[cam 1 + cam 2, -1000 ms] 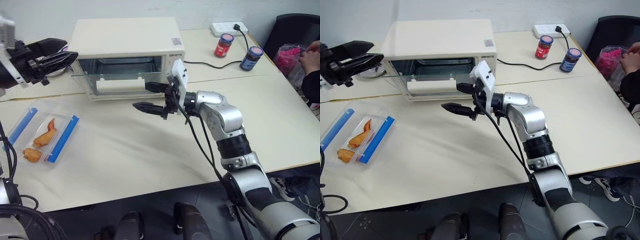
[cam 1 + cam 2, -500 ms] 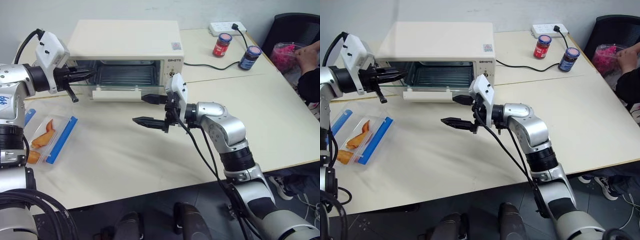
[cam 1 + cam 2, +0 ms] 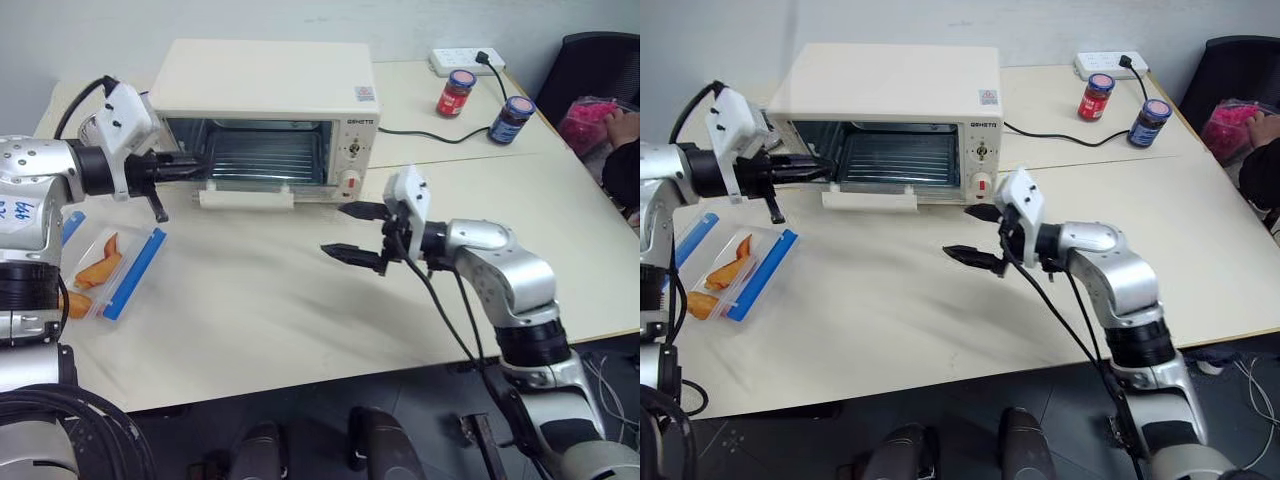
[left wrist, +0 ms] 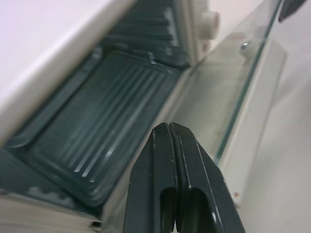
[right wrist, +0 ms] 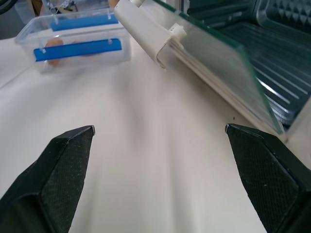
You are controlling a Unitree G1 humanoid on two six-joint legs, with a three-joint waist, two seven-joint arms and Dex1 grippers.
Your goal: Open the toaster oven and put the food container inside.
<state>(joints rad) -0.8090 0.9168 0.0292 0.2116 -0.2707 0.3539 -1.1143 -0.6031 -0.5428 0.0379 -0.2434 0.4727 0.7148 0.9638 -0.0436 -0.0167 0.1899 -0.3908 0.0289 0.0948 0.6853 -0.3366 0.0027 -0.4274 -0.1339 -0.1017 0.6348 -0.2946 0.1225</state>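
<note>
The cream toaster oven (image 3: 268, 88) stands at the back of the table, its glass door (image 3: 250, 180) dropped open with the white handle (image 3: 245, 198) at the front. A dark ribbed tray shows inside. My left gripper (image 3: 196, 165) is shut and empty, its tips over the door's left edge; whether they touch the glass I cannot tell. My right gripper (image 3: 346, 232) hangs open and empty above the table, in front of the oven's control panel (image 3: 350, 150). The food container (image 3: 105, 262), clear with blue clips and orange pieces, lies on the table to the oven's front left.
A red jar (image 3: 455, 93) and a blue jar (image 3: 512, 118) stand at the back right near a power strip (image 3: 465, 60). The oven's black cord (image 3: 430, 134) runs across there. A person's hand with a pink bag (image 3: 592, 118) is at the right edge.
The oven door has dropped further open. My left gripper has shut and come down to the door's left edge. My right gripper has drawn away from the handle to the right.
</note>
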